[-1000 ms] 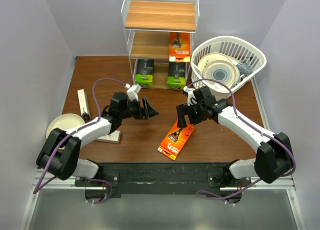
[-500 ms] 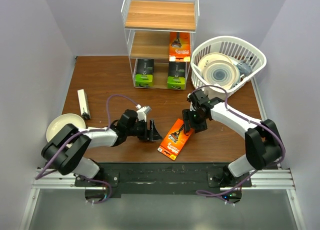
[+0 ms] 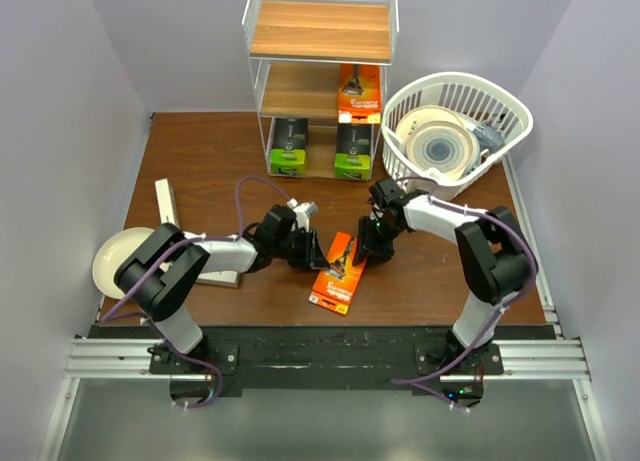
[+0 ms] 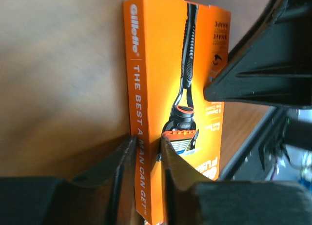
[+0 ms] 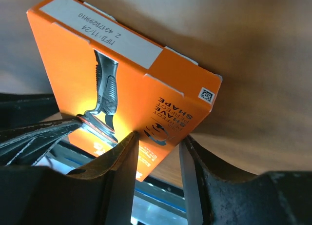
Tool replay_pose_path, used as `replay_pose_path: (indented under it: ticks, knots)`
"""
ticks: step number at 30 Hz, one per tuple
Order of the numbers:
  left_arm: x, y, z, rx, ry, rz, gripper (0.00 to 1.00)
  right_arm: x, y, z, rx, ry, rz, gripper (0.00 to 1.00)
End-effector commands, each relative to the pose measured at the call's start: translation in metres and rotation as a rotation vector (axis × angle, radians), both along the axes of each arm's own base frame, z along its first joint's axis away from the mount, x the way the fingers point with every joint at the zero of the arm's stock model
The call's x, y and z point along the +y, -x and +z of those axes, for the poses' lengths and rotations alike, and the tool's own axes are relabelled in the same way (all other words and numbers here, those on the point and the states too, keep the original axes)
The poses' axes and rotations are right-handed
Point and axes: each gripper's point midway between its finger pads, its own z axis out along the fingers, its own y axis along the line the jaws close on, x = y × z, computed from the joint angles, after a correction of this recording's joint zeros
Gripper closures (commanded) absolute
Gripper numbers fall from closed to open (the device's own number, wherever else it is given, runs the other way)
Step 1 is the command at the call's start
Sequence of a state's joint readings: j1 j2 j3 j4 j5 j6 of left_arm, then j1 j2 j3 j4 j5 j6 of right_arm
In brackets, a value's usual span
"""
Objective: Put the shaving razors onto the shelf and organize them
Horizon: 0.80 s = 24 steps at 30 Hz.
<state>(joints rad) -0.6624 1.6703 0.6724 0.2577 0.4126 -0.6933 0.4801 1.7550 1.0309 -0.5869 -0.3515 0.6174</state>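
Observation:
An orange razor card [image 3: 338, 274] lies on the table between my two grippers. My left gripper [image 3: 312, 253] is closing on its long left edge; the left wrist view shows the edge of the card [image 4: 165, 64] between the jaws [image 4: 145, 142]. My right gripper [image 3: 368, 243] is open and straddles the card's far right corner [image 5: 122, 73], with a gap beside one finger [image 5: 158, 142]. The shelf [image 3: 320, 33] stands at the back. Its middle board holds another orange card [image 3: 359, 91]. Its bottom board holds two black boxes with green ends [image 3: 287, 147] [image 3: 352, 151].
A slim white box [image 3: 166, 207] lies at the left, and another [image 3: 222, 275] lies partly under my left arm. A cream plate [image 3: 120, 259] sits at the left edge. A white slotted basket [image 3: 505, 103] with plates stands at the right of the shelf.
Both grippers have moved in to the orange card. The left one is closing on its edge. The card has turned a little and shifted left.

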Motion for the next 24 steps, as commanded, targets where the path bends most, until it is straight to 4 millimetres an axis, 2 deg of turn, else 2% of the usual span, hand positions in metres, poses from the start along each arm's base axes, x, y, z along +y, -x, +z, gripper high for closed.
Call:
replay_pose_path:
  ticks: [1,2,6,7,9,10,11,13,14,15,16,17,18,19,20,21,24]
  knots:
    - [0.012,-0.052,0.008,-0.071,-0.025,0.108,0.79,0.051,-0.066,0.014,-0.133,-0.14,-0.042,0.6]
    - [0.025,-0.068,0.009,-0.078,-0.031,0.155,0.8,0.054,-0.073,0.014,-0.143,-0.142,-0.046,0.6]
    - [0.05,-0.111,0.016,-0.116,-0.037,0.247,0.81,0.066,-0.1,0.014,-0.199,-0.157,-0.033,0.59]
    - [0.05,-0.118,0.023,-0.121,-0.018,0.245,0.75,0.07,-0.109,0.016,-0.217,-0.162,-0.029,0.57]
    - [0.054,-0.125,0.032,-0.127,-0.007,0.258,0.65,0.071,-0.115,0.02,-0.241,-0.155,-0.023,0.42]
    - [0.057,-0.126,0.042,-0.139,-0.014,0.275,0.52,0.072,-0.12,0.027,-0.258,-0.156,-0.024,0.36]
    - [0.06,-0.126,0.046,-0.144,-0.015,0.286,0.47,0.071,-0.122,0.036,-0.275,-0.163,-0.028,0.27]
    - [0.072,-0.116,0.055,-0.159,-0.025,0.31,0.36,0.07,-0.117,0.046,-0.285,-0.176,-0.021,0.23]
    - [0.081,-0.114,0.054,-0.157,-0.033,0.335,0.34,0.069,-0.114,0.057,-0.304,-0.19,-0.02,0.21]
    - [0.088,-0.111,0.065,-0.184,-0.015,0.351,0.31,0.068,-0.11,0.059,-0.3,-0.196,-0.025,0.2]
    - [0.099,-0.097,0.049,-0.145,-0.033,0.361,0.3,0.064,-0.101,0.052,-0.278,-0.191,-0.028,0.19]
    - [0.112,-0.095,0.045,-0.133,-0.034,0.391,0.3,0.063,-0.096,0.057,-0.284,-0.199,-0.028,0.19]
    - [0.118,-0.088,0.046,-0.128,-0.027,0.388,0.3,0.062,-0.093,0.054,-0.282,-0.2,-0.027,0.18]
    - [0.126,-0.075,0.032,-0.095,-0.044,0.39,0.3,0.058,-0.084,0.046,-0.258,-0.195,-0.026,0.18]
    - [0.134,-0.071,0.028,-0.09,-0.047,0.395,0.3,0.058,-0.081,0.044,-0.253,-0.195,-0.027,0.18]
    - [0.134,-0.058,0.021,-0.07,-0.035,0.372,0.31,0.056,-0.079,0.042,-0.252,-0.195,-0.026,0.17]
    - [0.131,-0.039,0.011,-0.069,0.019,0.333,0.32,0.06,-0.069,0.029,-0.229,-0.232,0.011,0.16]
